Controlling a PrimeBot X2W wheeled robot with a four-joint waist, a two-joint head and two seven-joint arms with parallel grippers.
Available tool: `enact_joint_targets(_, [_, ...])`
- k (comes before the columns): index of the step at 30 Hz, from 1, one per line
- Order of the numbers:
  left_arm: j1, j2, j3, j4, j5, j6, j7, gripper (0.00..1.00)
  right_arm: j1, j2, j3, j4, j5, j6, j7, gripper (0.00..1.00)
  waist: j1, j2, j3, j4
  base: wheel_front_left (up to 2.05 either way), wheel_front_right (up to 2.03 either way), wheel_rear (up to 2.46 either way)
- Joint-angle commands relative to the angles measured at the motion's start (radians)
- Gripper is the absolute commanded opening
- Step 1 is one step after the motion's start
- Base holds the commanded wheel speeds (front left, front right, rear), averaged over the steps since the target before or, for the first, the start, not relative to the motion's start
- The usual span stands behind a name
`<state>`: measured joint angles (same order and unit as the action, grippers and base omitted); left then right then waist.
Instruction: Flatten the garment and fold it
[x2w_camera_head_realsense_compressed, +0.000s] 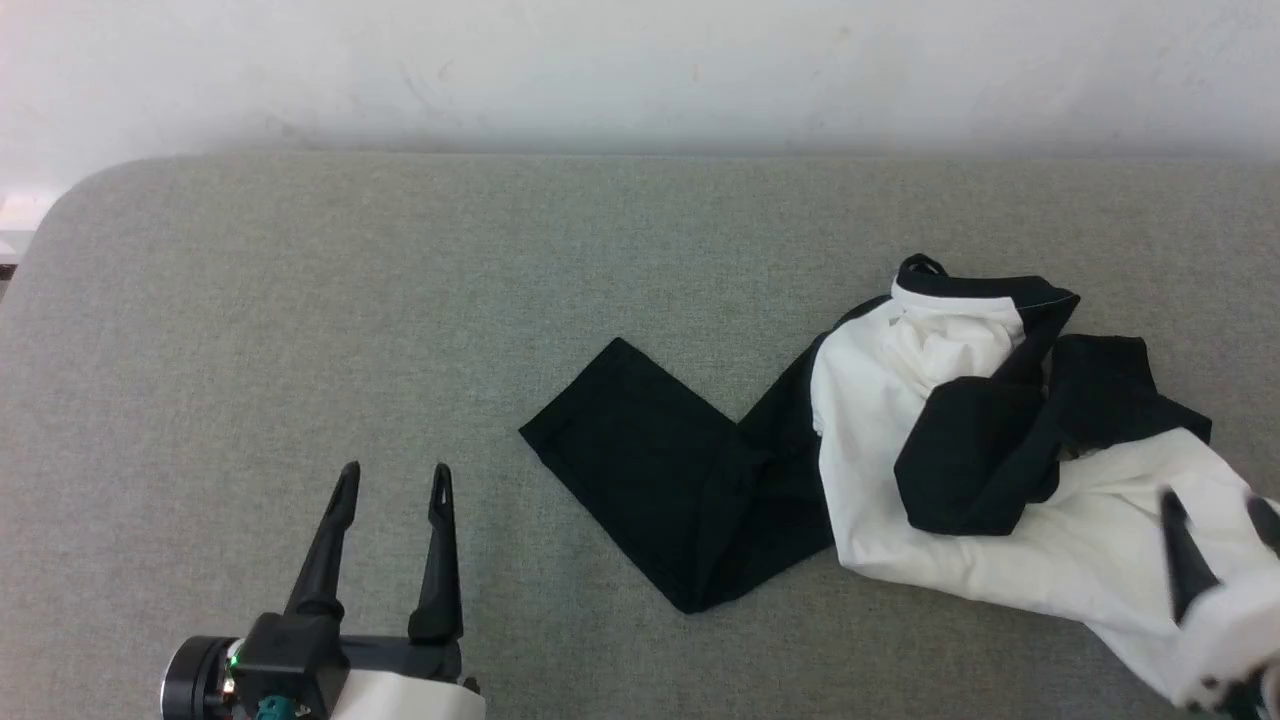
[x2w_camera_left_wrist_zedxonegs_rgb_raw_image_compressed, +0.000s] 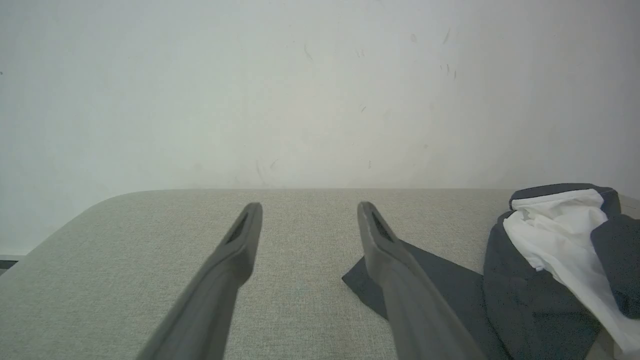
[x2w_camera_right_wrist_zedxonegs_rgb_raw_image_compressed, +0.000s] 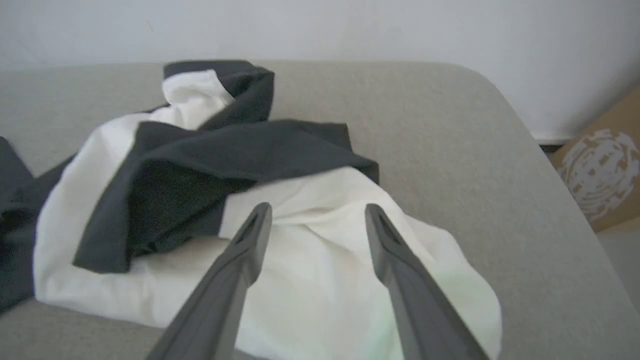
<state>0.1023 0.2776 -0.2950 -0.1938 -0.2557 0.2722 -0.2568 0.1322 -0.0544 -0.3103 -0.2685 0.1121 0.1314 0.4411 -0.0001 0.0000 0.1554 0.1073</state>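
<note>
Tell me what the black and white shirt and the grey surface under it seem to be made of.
Crumpled black-and-white long-sleeved shirt: soft matte knit, probably cotton jersey; it slumps in loose, rounded folds. Grey cloth-covered surface: matte woven upholstery fabric, judging by its fine flecked weave.

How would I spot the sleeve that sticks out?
On the big grey padded surface, a crumpled white-and-black shirt lies at the right. Its outstretched sleeve is the flat black V-shaped strip reaching toward the middle; the other sleeve is bunched on top.
</note>
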Motion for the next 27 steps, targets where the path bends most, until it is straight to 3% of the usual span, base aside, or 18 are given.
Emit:
enact_joint_targets(1, [0.007, 0.001, 0.005, -0.003, 0.006, -0.004, -0.005, 1.0, -0.034, -0.014, 0.04, -0.034, -0.008, -0.001, 0.017, 1.0, 0.0001, 0.0, 0.006, 0.003, 0.0, 0.0, 0.0])
enact_joint_targets(8, [-0.014, -0.015, -0.004, -0.001, 0.008, -0.014, -0.005, 1.0, -0.144, -0.085, 0.209, -0.071, 0.014, -0.001, 0.179, 1.0, 0.0001, 0.0, 0.041, 0.043, 0.0, 0.0, 0.0])
enact_joint_targets(13, [-0.019, -0.031, -0.006, 0.008, 0.009, -0.016, -0.005, 1.0, -0.159, -0.072, 0.213, 0.002, 0.0, -0.001, 0.27, 1.0, 0.0001, 0.0, 0.052, 0.079, 0.0, 0.0, 0.0])
enact_joint_targets(18, [-0.019, -0.042, 0.0, 0.015, 0.012, -0.02, -0.005, 1.0, -0.179, -0.039, 0.192, 0.084, -0.024, -0.001, 0.27, 1.0, 0.0001, 0.0, 0.056, 0.12, 0.0, 0.0, 0.0])
enact_joint_targets(19, [-0.018, -0.043, 0.001, 0.016, 0.013, -0.021, -0.005, 1.0, -0.184, -0.036, 0.192, 0.094, -0.033, -0.001, 0.26, 0.52, 0.0001, 0.0, 0.055, 0.125, 0.0, 0.0, 0.0])
enact_joint_targets(21, [-0.014, -0.045, 0.007, 0.016, 0.014, -0.022, -0.005, 1.0, -0.203, -0.028, 0.185, 0.102, -0.039, -0.001, 0.228, 0.0, 0.0001, 0.0, 0.052, 0.129, 0.0, 0.0, 0.0])
enact_joint_targets(27, [0.009, -0.048, 0.023, 0.015, 0.018, -0.019, -0.005, 1.0, -0.305, -0.041, 0.169, 0.049, -0.048, -0.001, 0.151, 0.0, 0.0001, 0.0, 0.029, 0.085, 0.0, 0.0, 0.0])
